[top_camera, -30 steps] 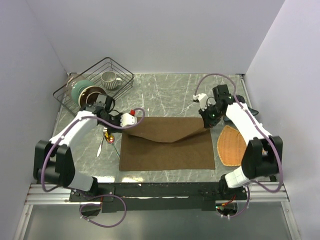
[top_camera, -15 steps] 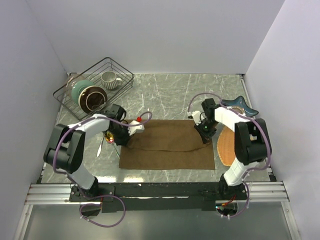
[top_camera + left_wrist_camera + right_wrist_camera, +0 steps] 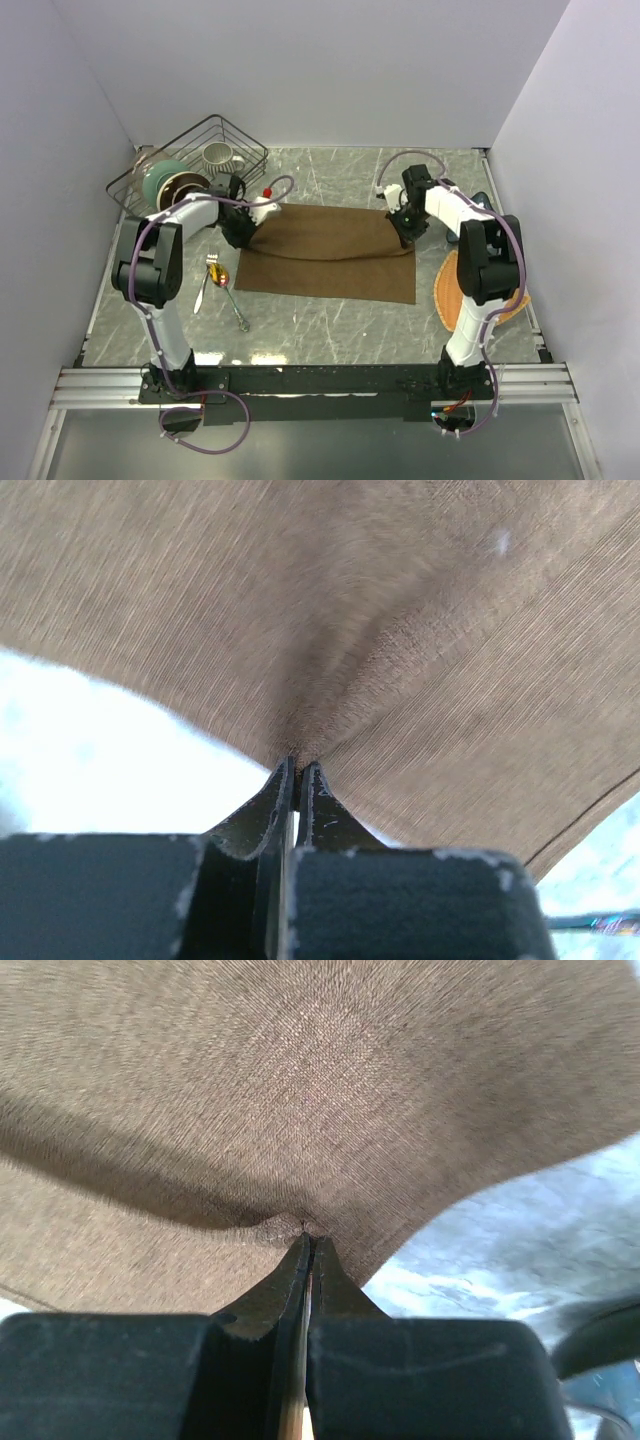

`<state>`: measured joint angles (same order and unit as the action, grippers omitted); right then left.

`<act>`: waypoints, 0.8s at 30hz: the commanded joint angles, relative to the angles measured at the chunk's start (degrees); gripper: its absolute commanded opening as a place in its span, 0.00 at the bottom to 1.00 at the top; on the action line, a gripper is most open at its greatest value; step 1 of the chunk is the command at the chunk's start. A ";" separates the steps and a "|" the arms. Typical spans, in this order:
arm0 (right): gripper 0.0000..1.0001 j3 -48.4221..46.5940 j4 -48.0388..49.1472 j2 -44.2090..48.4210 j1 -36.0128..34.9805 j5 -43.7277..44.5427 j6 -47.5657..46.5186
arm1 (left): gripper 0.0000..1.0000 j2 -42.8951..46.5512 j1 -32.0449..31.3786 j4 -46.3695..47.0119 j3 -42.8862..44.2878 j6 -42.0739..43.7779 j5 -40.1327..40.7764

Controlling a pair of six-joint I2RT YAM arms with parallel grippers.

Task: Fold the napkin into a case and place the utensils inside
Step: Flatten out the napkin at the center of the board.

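Napkin [image 3: 330, 262]: dark-brown cloth, laid flat mid-table as a wide, shallow rectangle; an upper layer is seen over the far part, its edge sagging across the middle.
Napkin sides: left and right sides are pinched about midway by the two arms.
Left gripper [image 3: 242, 233]: clamped about midway along the left side of the napkin, beside the wire basket.
Right gripper [image 3: 404, 232]: clamped about midway along the right side of the napkin.
Top view only: the whole layout, both arms reaching in from the sides, cutlery, basket and mat are shown.
Left wrist view only: left gripper [image 3: 297, 770] is seen with black fingers pressed together and cloth [image 3: 400, 660] puckered into a crease at the tips; bright blurred table is seen below.
Right wrist view only: right gripper [image 3: 305, 1242] is seen with fingers together and cloth [image 3: 300, 1090] gathered in a small dimple at the tips; veined pale table is seen at the right.
Cloth texture: fine ribbed weave, matte, soft, draped in shallow folds; detail is given by the wrist views, not by the top view.
Utensils: left on the table left of the napkin, not on it.
Spoon [image 3: 222, 277]: shiny gold-orange bowl, slim silver handle angled toward the near edge.
Fork [image 3: 204, 290]: slim, silver, just left of the spoon.
Wire basket [image 3: 250, 148]: black wire, far-left corner, tilted walls.
Basket contents: ribbed pale mug [image 3: 218, 157], teal bowl [image 3: 158, 180], brown bowl [image 3: 186, 190].
Mat [image 3: 452, 295]: orange-tan, woven, fan-shaped, right of the napkin, partly under the right arm.
Table [image 3: 330, 180]: grey-white marble pattern, glossy.
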<state>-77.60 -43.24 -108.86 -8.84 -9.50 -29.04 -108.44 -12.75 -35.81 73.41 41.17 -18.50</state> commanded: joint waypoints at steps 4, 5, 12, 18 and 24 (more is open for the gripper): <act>0.00 1.84 -5.00 10.41 0.40 -4.21 -2.43 | 0.01 5.08 0.71 -8.83 2.37 6.82 -2.41; 0.00 2.36 -5.44 11.12 0.23 -4.74 -2.51 | 0.01 5.78 0.71 -9.88 1.66 7.86 -3.11; 0.00 10.53 -5.36 15.78 -2.49 -6.06 -0.59 | 0.01 8.51 0.80 -16.82 -2.12 12.80 -3.56; 0.00 14.49 -2.03 14.73 -3.46 -3.51 0.12 | 0.01 10.01 0.28 -15.08 -5.64 11.22 -3.47; 0.00 15.73 0.53 11.57 -3.64 -0.79 -0.14 | 0.01 9.22 -2.18 -10.69 -9.15 7.88 -1.89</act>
<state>-62.52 -45.71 -96.14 -12.34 -12.88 -29.43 -100.55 -13.15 -48.69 66.19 50.68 -20.01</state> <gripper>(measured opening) 0.015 0.034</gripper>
